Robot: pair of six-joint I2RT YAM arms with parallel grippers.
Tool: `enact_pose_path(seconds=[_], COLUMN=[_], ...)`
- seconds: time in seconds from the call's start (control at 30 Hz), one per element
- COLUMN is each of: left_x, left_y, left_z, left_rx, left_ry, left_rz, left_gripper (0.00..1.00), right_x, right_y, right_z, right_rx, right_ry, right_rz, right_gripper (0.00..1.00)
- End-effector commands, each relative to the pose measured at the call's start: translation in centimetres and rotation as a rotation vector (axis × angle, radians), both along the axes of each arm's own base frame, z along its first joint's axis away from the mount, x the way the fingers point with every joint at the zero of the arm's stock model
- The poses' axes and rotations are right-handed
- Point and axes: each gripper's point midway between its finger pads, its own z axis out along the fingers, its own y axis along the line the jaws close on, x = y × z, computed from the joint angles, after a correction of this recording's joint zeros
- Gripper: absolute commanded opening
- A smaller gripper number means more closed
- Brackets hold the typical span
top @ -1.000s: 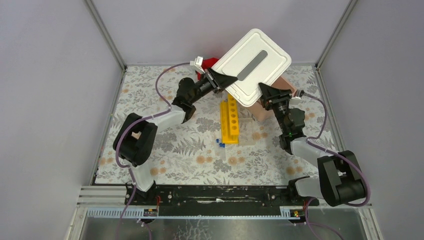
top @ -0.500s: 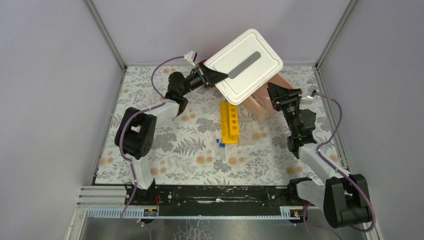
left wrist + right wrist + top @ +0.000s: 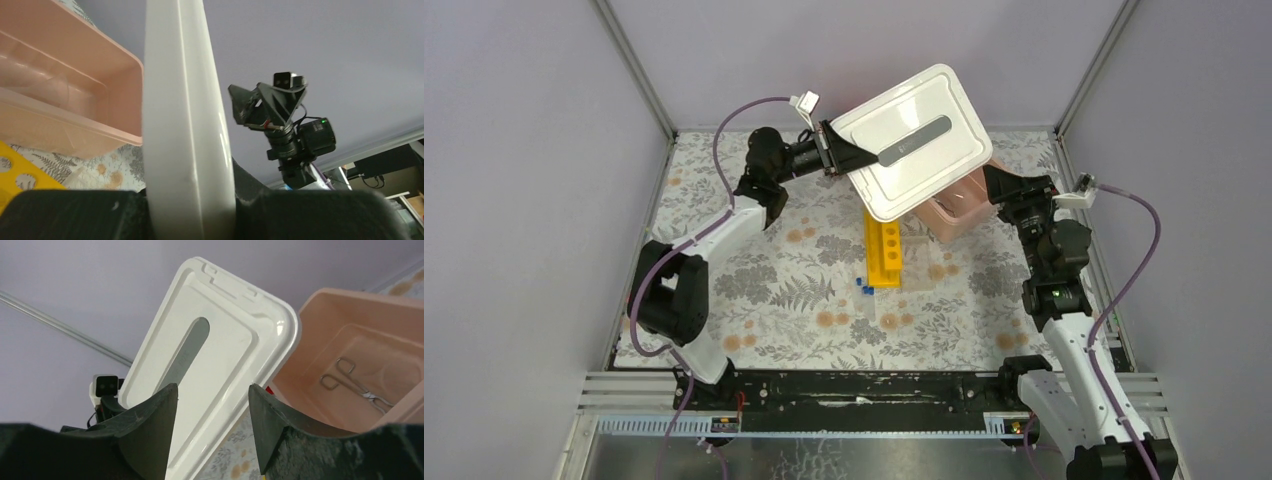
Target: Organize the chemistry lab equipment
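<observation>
Lid (image 3: 919,140) was clamped by its edge in the left pincer (image 3: 852,158), that arm stretched far across the table (image 3: 774,290), and held tilted above the pinkish bin (image 3: 969,222). The right pincer (image 3: 999,185) was spread wide, raised beside the bin, gripping nothing. Tongs (image 3: 352,382) were seen inside the bin. The yellow rack (image 3: 884,245) and blue-capped tubes (image 3: 864,287) were left on the floral table, enclosed by lilac walls (image 3: 524,150).

— What sort of place was I driving in?
— A robot test cell, not a home. Plain lilac panels (image 3: 524,200) on aluminium posts (image 3: 633,68) boxed in the flowered cloth (image 3: 774,300) I worked on, and a slotted cable duct (image 3: 824,425) ran along my near edge.
— Anything beyond?
— Possibly office shelving (image 3: 390,170) past the panel; too blurred for me to be sure.
</observation>
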Motion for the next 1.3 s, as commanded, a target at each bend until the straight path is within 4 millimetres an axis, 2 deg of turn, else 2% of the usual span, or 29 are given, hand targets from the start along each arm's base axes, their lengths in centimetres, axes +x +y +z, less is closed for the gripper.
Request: enact_pose_path(seconds=[0.0,0.13,0.3,0.53,0.77,0.9,1.07,1.27], left_x=[-1.7,-3.0,-4.8,-6.9,-8.4,-9.1,-10.0,-9.9], left_y=[0.5,0.6,0.8,1.3,2.7,4.0,5.0,5.2], left_z=[1.6,1.2,1.3,1.9,2.6,3.2,3.5,3.1], left_rx=[0.066,0.111,0.133,0.120,0.060,-0.007,-0.074,-0.079], left_ry=[-0.071,-0.053,-0.053,-0.050,-0.059,-0.066,-0.061,-0.044], left_rz=[-0.041,-0.088,-0.160,-0.266,-0.348,-0.380,-0.430,-0.440], left_gripper=[0.02,0.00,0.00,0.00,0.00,0.00,0.00,0.00], right_x=[-1.3,-2.2,-2.5,-1.2,0.5,1.3,1.3,0.7], right_y=[-1.8,-3.0,-3.3,-2.3,-0.1,0.4,1.5,2.6], right_z=[2.6,4.3,5.4,4.7,3.5,2.8,3.8,4.3], right_rx=[-0.179,-0.296,-0.419,-0.520,-0.450,-0.383,-0.322,-0.286], right_ry=[-0.024,-0.027,0.006,0.110,0.154,0.161,0.090,0.044], right_rz=[-0.092,-0.154,-0.154,-0.057,0.138,0.224,0.313,0.384], right_gripper=[0.62,0.66,0.71,0.75,0.75,0.75,0.75,0.76])
